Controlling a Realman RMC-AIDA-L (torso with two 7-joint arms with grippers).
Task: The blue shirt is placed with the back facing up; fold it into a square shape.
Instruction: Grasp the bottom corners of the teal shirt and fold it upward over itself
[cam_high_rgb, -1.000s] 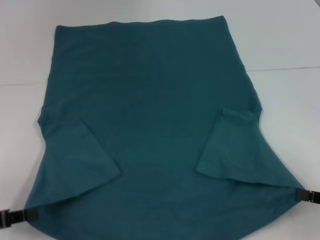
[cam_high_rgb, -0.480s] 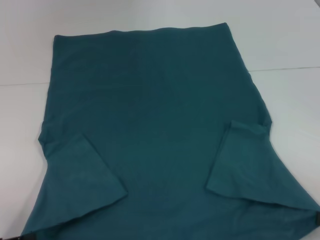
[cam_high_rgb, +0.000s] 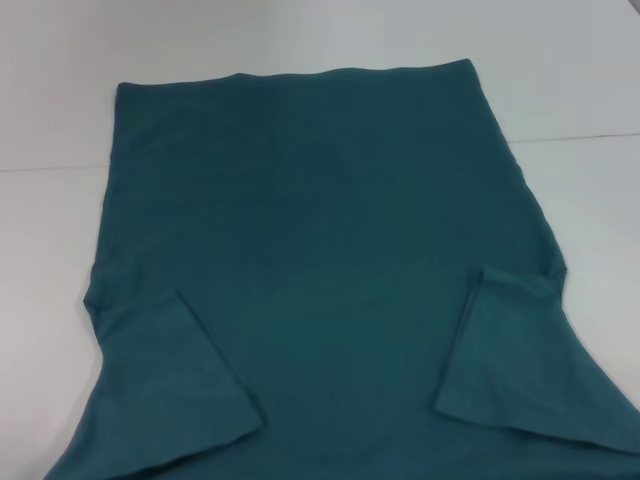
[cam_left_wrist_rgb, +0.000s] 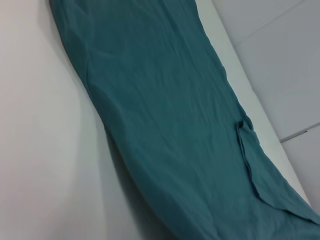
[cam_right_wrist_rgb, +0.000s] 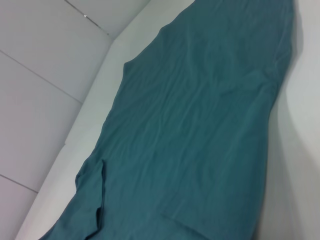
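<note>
- Blue shirt (cam_high_rgb: 320, 250) is spread plain side up on the white table (cam_high_rgb: 580, 90) — both sleeves (cam_high_rgb: 170, 385) folded inward.
- Both grippers hold the blue shirt.

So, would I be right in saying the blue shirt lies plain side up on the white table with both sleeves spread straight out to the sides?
Not quite: the head view shows both sleeves folded inward onto the blue shirt, not spread out. The rest stands: plain side up, on the white table.
</note>
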